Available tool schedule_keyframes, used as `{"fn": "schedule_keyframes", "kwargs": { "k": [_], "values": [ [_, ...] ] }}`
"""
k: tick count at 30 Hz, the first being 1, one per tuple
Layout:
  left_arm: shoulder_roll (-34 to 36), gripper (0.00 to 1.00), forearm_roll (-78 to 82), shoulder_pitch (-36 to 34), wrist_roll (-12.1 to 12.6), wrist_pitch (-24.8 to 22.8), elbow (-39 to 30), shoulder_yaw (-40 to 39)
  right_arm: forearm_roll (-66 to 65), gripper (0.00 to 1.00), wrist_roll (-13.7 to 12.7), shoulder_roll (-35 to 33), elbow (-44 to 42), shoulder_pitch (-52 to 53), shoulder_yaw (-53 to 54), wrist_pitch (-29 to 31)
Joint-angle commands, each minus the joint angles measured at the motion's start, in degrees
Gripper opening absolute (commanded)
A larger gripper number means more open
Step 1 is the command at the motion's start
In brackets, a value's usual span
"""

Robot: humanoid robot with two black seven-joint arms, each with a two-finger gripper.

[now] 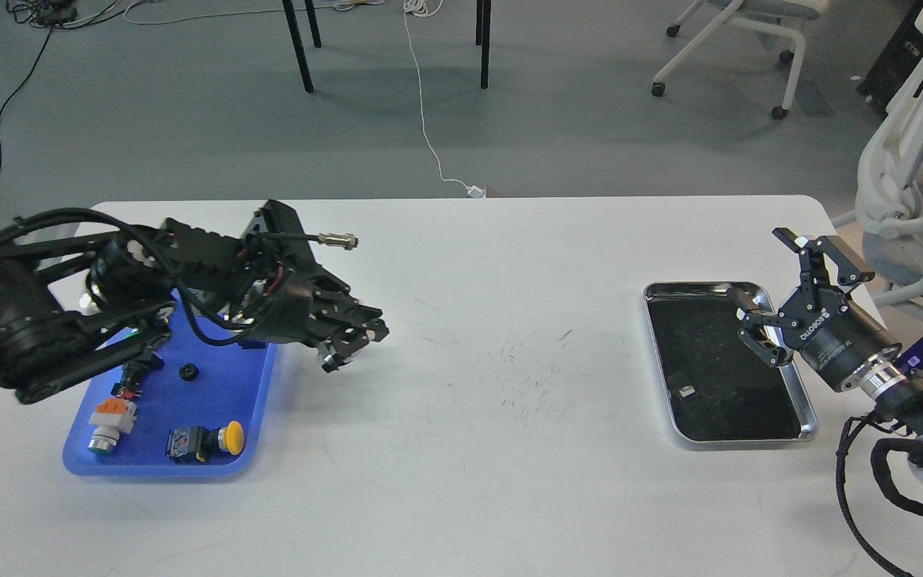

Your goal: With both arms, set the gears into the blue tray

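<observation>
Currently one gear is seen lying flat in the blue tray at the lower left of the frame, beside a yellow-capped switch and an orange-and-white switch. Left gripper is held just right of the tray, over bare table; finger spread cannot be told. Right gripper is spread wide at the right edge, above the rim of the silver tray, nothing held.

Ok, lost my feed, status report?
Left pincer beside blue tray, fingers unclear. Right pincer open over silver tray. One gear in blue tray among switches. Nothing blocking.
</observation>
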Motion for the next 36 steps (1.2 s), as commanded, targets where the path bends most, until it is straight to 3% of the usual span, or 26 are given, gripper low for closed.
{"fn": "schedule_keyframes", "kwargs": {
  "k": [1, 7, 19, 27, 28, 32, 36],
  "values": [
    [7.80, 0.11, -0.10, 3.17, -0.01, 0.44, -1.11, 1.49, -0.09, 0.97, -0.01, 0.24, -0.24, 0.08, -0.19, -0.01],
    [12.73, 0.12, -0.01, 8.71, -0.01, 1.15, -0.59, 1.32, -0.09, 0.97, -0.01, 0.24, -0.24, 0.17, -0.19, -0.19],
    [10.02, 0.14, 0.16, 10.56, -0.01, 1.76, 5.39, 1.31, -0.09, 0.97, -0.01, 0.24, -0.07, 0.26, -0.28, -0.19],
    [9.40, 0.25, 0.08, 12.32, -0.01, 2.03, 6.36, 0.88, -0.09, 0.97, -0.01, 0.24, -0.24, 0.26, -0.19, -0.28],
    [9.14, 0.30, -0.01, 12.32, -0.01, 2.29, 6.36, 0.88, -0.09, 0.97, -0.01, 0.24, -0.24, 0.26, -0.19, -0.28],
    [8.96, 0.84, -0.36, 12.32, -0.01, 3.34, 6.45, 0.70, -0.09, 0.97, -0.01, 0.24, -0.33, 0.26, -0.19, -0.28],
    [9.57, 0.93, -0.63, 12.14, -0.01, 5.01, 6.36, -1.05, -0.09, 0.97, -0.01, 0.24, -0.24, 0.26, 0.07, -0.45]
  ]
}}
